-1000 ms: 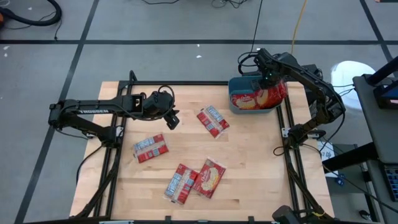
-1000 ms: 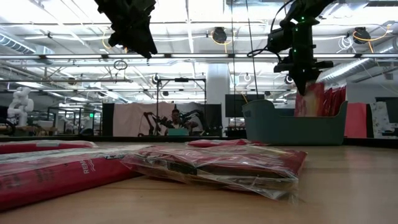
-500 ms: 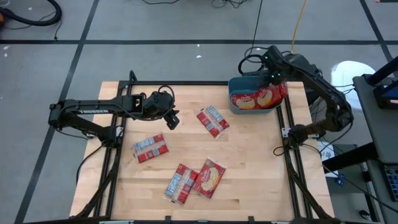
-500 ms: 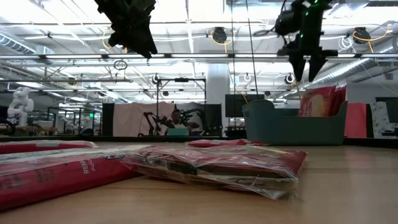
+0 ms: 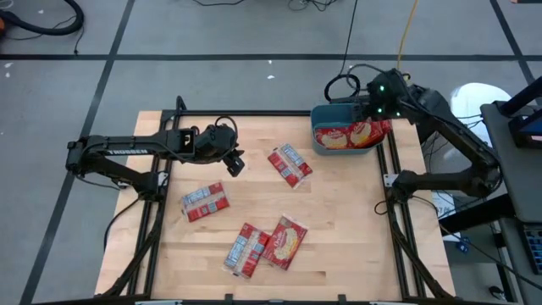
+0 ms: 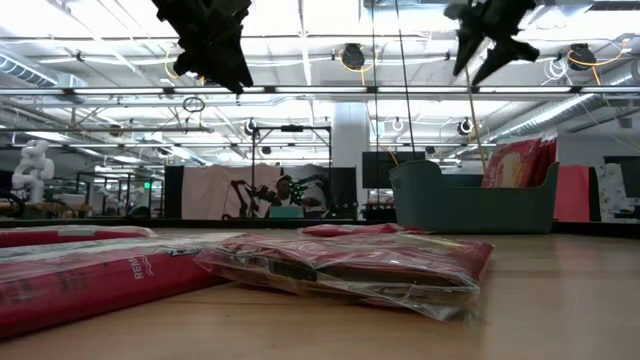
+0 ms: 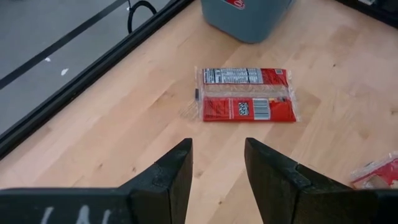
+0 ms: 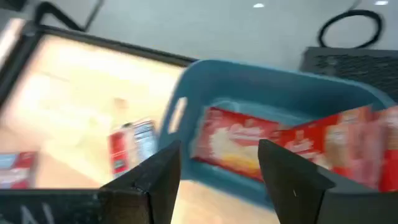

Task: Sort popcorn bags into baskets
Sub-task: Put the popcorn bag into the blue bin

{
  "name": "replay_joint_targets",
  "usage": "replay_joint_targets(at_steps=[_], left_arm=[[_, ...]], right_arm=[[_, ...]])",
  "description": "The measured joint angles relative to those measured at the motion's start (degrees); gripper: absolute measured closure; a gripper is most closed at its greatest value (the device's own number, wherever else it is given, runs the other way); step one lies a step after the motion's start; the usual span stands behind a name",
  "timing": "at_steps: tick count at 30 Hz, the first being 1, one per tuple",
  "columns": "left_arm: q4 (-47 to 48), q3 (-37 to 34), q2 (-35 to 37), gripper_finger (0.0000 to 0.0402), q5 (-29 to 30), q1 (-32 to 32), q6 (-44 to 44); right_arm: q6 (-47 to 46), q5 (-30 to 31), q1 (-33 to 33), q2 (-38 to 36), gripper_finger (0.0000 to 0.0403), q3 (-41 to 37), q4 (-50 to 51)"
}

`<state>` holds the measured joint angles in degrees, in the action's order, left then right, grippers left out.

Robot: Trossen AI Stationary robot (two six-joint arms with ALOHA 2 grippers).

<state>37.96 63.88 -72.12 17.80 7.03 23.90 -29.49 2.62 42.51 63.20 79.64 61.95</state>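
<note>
Right hand [image 8: 217,177]: open, empty, above teal basket [image 5: 326,146] holding popcorn bags [image 5: 351,134]; low view shows only their upright tops. Left hand [image 7: 217,180]: open, over surface [image 5: 339,220]; four bags loose there.

Grey floor [image 5: 254,34] crossed by dark tape lines; ceiling lights [image 6: 330,20] overhead, perhaps a workshop hall.

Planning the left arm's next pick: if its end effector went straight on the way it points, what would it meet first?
Probably the popcorn bag lying label-side up on the table; the open left end effector aims at it, with bare wood between. The teal bin lies beyond.
</note>
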Motion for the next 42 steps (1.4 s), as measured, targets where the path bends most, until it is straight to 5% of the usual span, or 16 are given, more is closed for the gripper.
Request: replay_joint_targets(at_steps=[12, 21, 30, 42], left_arm=[[4.8, 0.0, 0.0, 0.0252, -3.2, 0.0, 5.7], [13.2, -2.8, 0.0, 0.0252, -13.2, -1.2, 10.7], [13.5, -10.6, 0.0, 0.0252, -16.6, -7.9, 24.0], [13.0, -16.6, 0.0, 0.0252, -21.9, -20.8, 30.3]], right_arm=[[-17.2, -1.3, -18.7, 0.0, 0.0197, 0.0, -2.6], [-22.2, -1.1, -27.3, 2.6, 0.0197, 0.0, -6.0], [-22.3, -1.0, -33.5, 6.4, 0.0197, 0.0, -11.3], [-20.7, -1.0, -37.0, 9.0, 0.0197, 0.0, -14.6]])
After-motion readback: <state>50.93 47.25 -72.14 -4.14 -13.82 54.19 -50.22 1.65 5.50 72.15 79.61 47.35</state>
